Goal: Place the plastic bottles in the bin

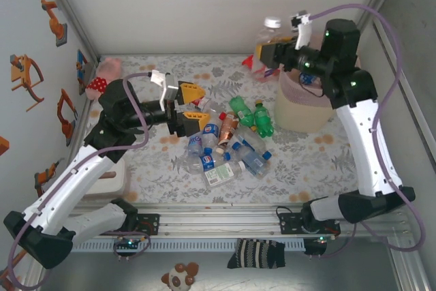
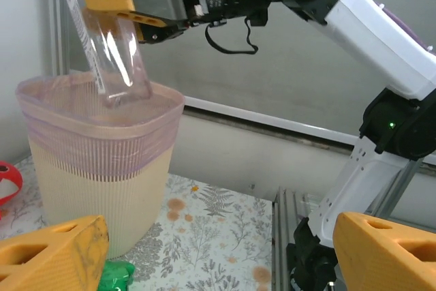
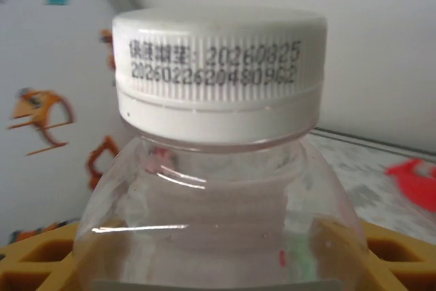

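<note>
Top cam: R gripper (image 1: 269, 51) is up high, orange fingers clamped on a clear plastic bottle w/ white cap (image 1: 270, 32), cap end up. The tall cream ribbed bin w/ pink bag liner (image 1: 303, 110) sits at 2–3 o'clock from mat centre, and the held bottle is above its 10–11 o'clock side.

L wrist cam: the bottle is tilted, lower end at the bin mouth, about level w/ the folded-over liner. Can't tell if it's past the rim.

R wrist cam: white cap fills the upper frame, printed date code on its side. An orange finger (image 3: 398, 250) sits on either side of the bottle shoulder, snug on it.

L gripper (image 1: 201, 107): jaws wide apart, nothing between them. It hangs over the 10 o'clock edge of the pile of small clear plastic bottles w/ blue caps (image 1: 228, 151) at mat centre. The pile lies loose, mostly on its sides, some blue/white labels, one brown-labelled. Two green plastic bottles (image 1: 253, 115) lie at the pile's 1 o'clock, between pile and bin, near the bin wall.

Other items:
- Pink plush toy (image 1: 102, 76) in the mat's 10 o'clock corner.
- Red plastic toy (image 1: 252, 66) at 12–1 o'clock, just left of the bin, partly hidden by the R gripper.
- Striped sock (image 1: 257, 253) and small brown/white plush dog (image 1: 180, 276) at 6 o'clock, off the mat, nearer than the arm bases.
</note>
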Robot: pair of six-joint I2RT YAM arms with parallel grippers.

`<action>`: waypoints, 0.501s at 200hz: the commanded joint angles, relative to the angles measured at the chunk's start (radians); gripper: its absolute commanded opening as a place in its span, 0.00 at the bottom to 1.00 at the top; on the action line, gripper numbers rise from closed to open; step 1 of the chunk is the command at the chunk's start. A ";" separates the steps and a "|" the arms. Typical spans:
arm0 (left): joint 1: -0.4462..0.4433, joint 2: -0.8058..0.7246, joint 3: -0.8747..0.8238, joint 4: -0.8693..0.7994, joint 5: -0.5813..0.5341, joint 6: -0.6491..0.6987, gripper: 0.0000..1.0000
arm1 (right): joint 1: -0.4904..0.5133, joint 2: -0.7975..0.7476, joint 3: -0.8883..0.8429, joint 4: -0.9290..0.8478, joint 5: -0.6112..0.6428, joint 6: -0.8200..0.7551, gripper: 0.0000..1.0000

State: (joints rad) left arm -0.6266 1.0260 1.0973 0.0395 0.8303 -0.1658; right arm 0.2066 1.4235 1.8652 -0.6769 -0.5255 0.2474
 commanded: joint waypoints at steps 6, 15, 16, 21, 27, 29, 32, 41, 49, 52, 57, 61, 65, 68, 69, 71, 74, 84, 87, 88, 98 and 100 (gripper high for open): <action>0.007 -0.010 -0.007 -0.001 -0.006 0.022 0.85 | -0.111 0.078 0.117 -0.243 0.173 -0.011 0.56; 0.007 -0.008 -0.007 -0.001 -0.007 0.021 0.85 | -0.143 0.106 0.154 -0.294 0.200 -0.034 0.56; 0.008 -0.008 -0.007 -0.003 -0.007 0.021 0.85 | -0.146 0.109 0.157 -0.299 0.202 -0.036 0.56; 0.008 -0.007 -0.007 -0.004 -0.008 0.021 0.85 | -0.164 0.124 0.171 -0.319 0.216 -0.047 0.56; 0.008 -0.007 -0.006 -0.006 -0.009 0.022 0.85 | -0.181 0.139 0.191 -0.348 0.247 -0.061 0.56; 0.007 -0.005 -0.007 -0.005 -0.009 0.023 0.85 | -0.184 0.146 0.199 -0.356 0.258 -0.067 0.56; 0.007 -0.005 -0.007 -0.005 -0.012 0.023 0.85 | -0.190 0.155 0.208 -0.370 0.282 -0.074 0.56; 0.007 -0.005 -0.007 -0.006 -0.013 0.022 0.85 | -0.205 0.178 0.225 -0.401 0.340 -0.101 0.56; 0.008 -0.005 -0.008 -0.007 -0.014 0.020 0.85 | -0.224 0.195 0.232 -0.416 0.364 -0.113 0.56; 0.008 -0.006 -0.008 -0.010 -0.014 0.021 0.85 | -0.234 0.203 0.233 -0.423 0.369 -0.112 0.56; 0.007 -0.007 -0.010 -0.009 -0.014 0.022 0.85 | -0.246 0.212 0.236 -0.430 0.376 -0.114 0.56; 0.007 -0.008 -0.010 -0.009 -0.018 0.021 0.85 | -0.254 0.220 0.236 -0.434 0.382 -0.114 0.56; 0.008 -0.009 -0.013 -0.010 -0.020 0.022 0.85 | -0.262 0.227 0.237 -0.441 0.391 -0.117 0.56; 0.007 -0.009 -0.014 -0.008 -0.021 0.021 0.85 | -0.267 0.233 0.238 -0.444 0.400 -0.119 0.56; 0.008 -0.009 -0.015 -0.008 -0.021 0.021 0.85 | -0.268 0.235 0.237 -0.445 0.403 -0.120 0.56; 0.007 -0.009 -0.016 -0.007 -0.023 0.021 0.85 | -0.269 0.237 0.238 -0.448 0.409 -0.122 0.56; 0.007 -0.012 -0.018 -0.006 -0.026 0.020 0.85 | -0.273 0.244 0.238 -0.453 0.420 -0.127 0.56; 0.010 -0.012 -0.022 0.002 -0.029 0.017 0.85 | -0.278 0.262 0.238 -0.467 0.467 -0.141 0.56; 0.007 -0.012 -0.022 0.004 -0.028 0.016 0.85 | -0.280 0.268 0.238 -0.470 0.481 -0.144 0.56; 0.007 -0.012 -0.022 0.005 -0.028 0.016 0.85 | -0.279 0.269 0.238 -0.473 0.486 -0.145 0.56; 0.007 -0.010 -0.024 0.004 -0.029 0.014 0.85 | -0.283 0.288 0.239 -0.491 0.516 -0.159 0.56; 0.007 -0.009 -0.023 0.004 -0.027 0.014 0.85 | -0.283 0.291 0.240 -0.495 0.521 -0.162 0.56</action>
State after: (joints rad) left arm -0.6247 1.0260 1.0870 0.0319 0.8047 -0.1658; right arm -0.0662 1.6844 2.0701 -1.0920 -0.1333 0.1440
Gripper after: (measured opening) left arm 0.850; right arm 0.640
